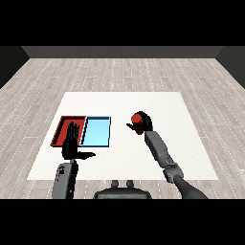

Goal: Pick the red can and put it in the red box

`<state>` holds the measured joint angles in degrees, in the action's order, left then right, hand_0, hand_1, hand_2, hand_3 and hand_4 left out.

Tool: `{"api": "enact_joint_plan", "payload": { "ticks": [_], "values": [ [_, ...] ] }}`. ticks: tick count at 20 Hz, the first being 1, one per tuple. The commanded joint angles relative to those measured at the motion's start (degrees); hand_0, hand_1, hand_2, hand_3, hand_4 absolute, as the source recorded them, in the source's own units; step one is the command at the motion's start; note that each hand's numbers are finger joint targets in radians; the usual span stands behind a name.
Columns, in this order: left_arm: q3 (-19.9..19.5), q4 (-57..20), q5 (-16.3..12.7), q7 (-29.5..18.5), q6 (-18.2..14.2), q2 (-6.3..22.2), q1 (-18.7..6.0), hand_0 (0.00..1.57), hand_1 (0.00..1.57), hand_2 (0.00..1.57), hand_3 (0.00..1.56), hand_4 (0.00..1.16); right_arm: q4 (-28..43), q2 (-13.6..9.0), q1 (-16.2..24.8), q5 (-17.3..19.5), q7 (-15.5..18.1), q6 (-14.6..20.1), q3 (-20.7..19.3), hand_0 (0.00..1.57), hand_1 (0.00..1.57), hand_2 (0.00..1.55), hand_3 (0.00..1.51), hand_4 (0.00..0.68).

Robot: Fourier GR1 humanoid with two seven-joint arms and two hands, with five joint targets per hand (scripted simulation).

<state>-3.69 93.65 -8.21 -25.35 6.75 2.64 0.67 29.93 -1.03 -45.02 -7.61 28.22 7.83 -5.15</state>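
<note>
The red can (136, 117) stands on the white table (124, 103) right of the middle, and my right hand (143, 126) has its fingers and thumb curled round it. Only the can's top and left side show past the hand. The red tray (62, 125) lies at the table's left, with the light blue tray (97, 131) beside it on the right. My left hand (72, 142) is open with straight fingers pointing up, over the red tray's near right corner, thumb sticking out to the right.
Both trays hold nothing that I can see. Bare table stretches between the light blue tray and the can. Grey wood floor surrounds the table.
</note>
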Motion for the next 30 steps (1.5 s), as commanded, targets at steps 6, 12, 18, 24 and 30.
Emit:
{"api": "enact_joint_plan", "payload": {
  "ticks": [6,12,18,24,30],
  "values": [
    [6.92,3.79,1.92,3.32,0.02,-2.52,0.58,0.00,0.00,0.00,0.00,0.00,22.90,-2.96,7.58,-1.53,-4.57,-1.46,1.82,1.51,1.51,1.47,1.41,0.641],
    [13.43,5.51,6.35,12.56,-6.41,-2.61,-4.06,0.00,0.00,0.00,0.00,0.00,41.66,-1.04,16.33,-0.38,-10.49,1.34,6.37,1.45,1.45,1.41,1.38,0.636],
    [16.81,1.91,7.00,13.85,-10.97,-2.63,-8.60,0.00,0.00,0.00,0.00,0.00,50.30,0.97,19.89,-1.69,-14.03,16.81,23.87,1.45,1.45,1.41,1.38,0.636],
    [19.57,-2.26,7.41,15.64,-14.48,-2.64,-12.59,0.00,0.00,0.00,0.00,0.00,54.62,1.02,22.40,0.32,-12.60,16.08,23.82,1.42,1.42,1.42,1.40,0.630],
    [22.20,-6.92,5.37,13.68,-15.28,-2.64,-12.80,0.00,0.00,0.00,0.00,0.00,60.82,1.03,26.03,2.07,-13.87,14.31,25.32,1.44,1.44,1.43,1.40,0.616]
  ]
}}
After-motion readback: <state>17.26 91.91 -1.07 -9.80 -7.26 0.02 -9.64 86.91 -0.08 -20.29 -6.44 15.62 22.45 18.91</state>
